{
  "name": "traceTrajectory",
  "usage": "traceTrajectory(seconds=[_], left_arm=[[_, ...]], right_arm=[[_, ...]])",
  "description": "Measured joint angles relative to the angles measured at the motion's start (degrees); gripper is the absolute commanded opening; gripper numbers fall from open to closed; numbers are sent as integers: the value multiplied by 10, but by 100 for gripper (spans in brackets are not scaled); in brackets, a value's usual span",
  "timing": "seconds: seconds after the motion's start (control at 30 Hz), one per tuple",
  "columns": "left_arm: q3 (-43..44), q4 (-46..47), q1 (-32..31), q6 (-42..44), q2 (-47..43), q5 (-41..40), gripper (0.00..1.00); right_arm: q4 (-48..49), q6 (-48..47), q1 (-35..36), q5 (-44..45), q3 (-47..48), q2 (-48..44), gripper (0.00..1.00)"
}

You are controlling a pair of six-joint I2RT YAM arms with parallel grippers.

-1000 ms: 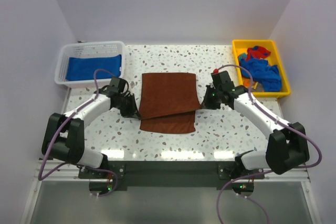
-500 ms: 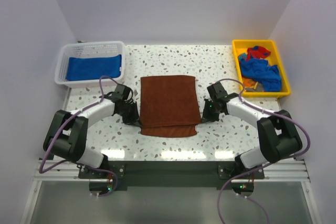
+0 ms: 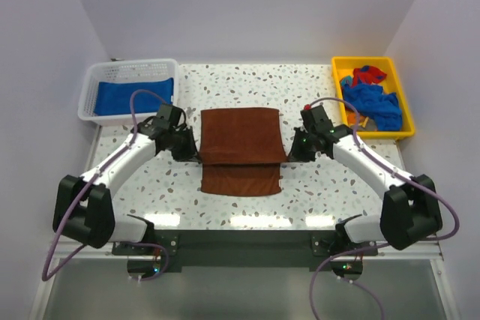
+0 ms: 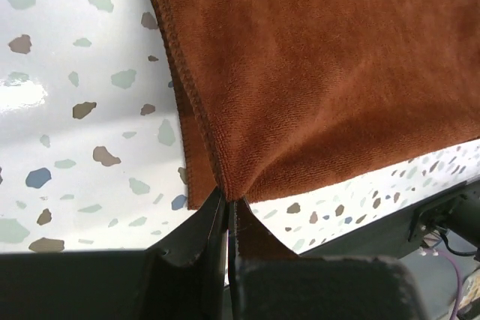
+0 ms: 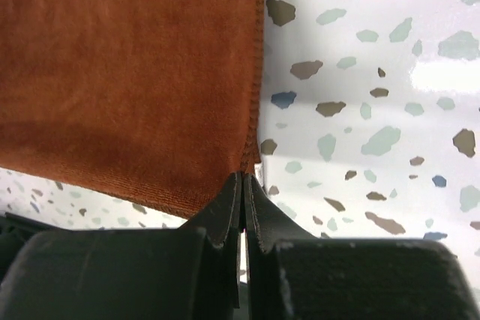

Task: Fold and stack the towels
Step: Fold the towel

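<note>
A brown towel (image 3: 241,140) lies mid-table, its far part folded toward the near edge over a lower layer (image 3: 240,180). My left gripper (image 3: 193,154) is shut on the towel's left corner (image 4: 225,185). My right gripper (image 3: 291,154) is shut on its right corner (image 5: 250,164). Both hold the edge above the table. A folded blue towel (image 3: 135,97) lies in the white basket (image 3: 88,91) at the far left.
A yellow bin (image 3: 401,95) at the far right holds several crumpled blue and red cloths (image 3: 371,99). Speckled tabletop (image 3: 315,192) shows around the towel and toward the near edge.
Both grippers dipped toward the near edge half a second ago, then came back away from it and up, carrying the towel's pinched edge; that edge now sits farther from the near edge.
</note>
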Motion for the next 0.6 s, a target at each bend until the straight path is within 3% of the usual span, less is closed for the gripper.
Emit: traceTrajectory(seconds=[0.23, 0.6], left_arm=[[-24, -13, -5, -10, -54, 3, 7], [-143, 23, -64, -51, -22, 20, 7]], right_arm=[[-20, 1, 2, -10, -14, -49, 0], [5, 23, 24, -27, -106, -16, 0]])
